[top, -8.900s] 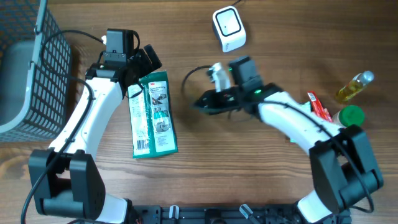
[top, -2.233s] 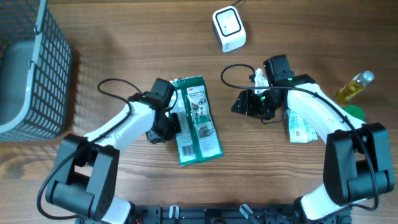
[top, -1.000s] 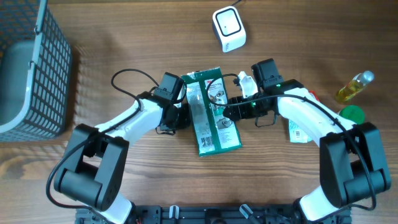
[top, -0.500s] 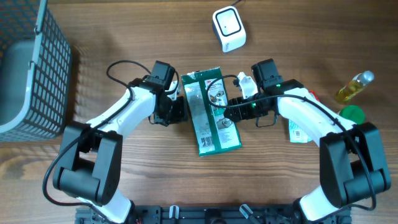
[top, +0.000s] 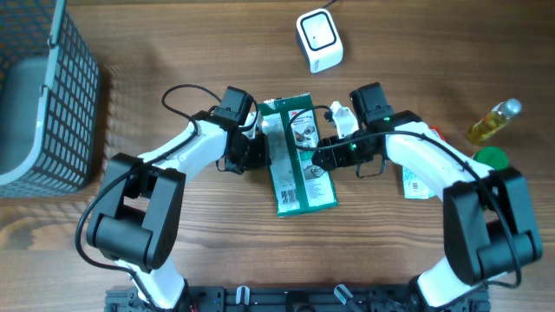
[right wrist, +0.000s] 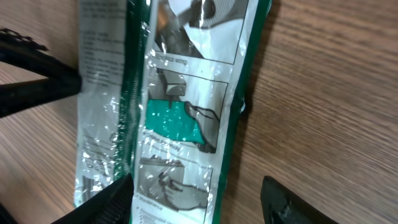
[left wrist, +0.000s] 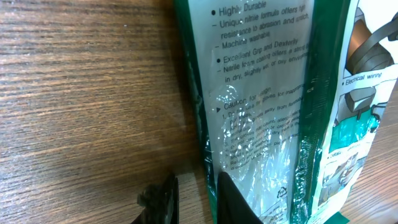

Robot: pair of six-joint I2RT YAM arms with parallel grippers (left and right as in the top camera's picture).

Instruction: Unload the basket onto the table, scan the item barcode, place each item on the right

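The left pincer [left wrist: 194,182] is pressed almost together at the left edge of the green packet [top: 299,165] (whether it nips the film, I cannot tell). The right pincer [right wrist: 196,183] is spread over the packet's other side, not clamping. The packet lies flat in the middle of the desk [top: 173,52], between the 2 arms. An uneven push could slide or buckle the slick film, and glare may hide the barcode. Bare wood lies open toward the scanner [top: 318,39]; the basket [top: 43,95] and bottle [top: 494,120] sit well apart.

arms [top: 186,149]: white shells, black joints | cable [top: 185,90]: black (looped) | left tool [left wrist: 191,190], right tool [right wrist: 194,183]: black fingers
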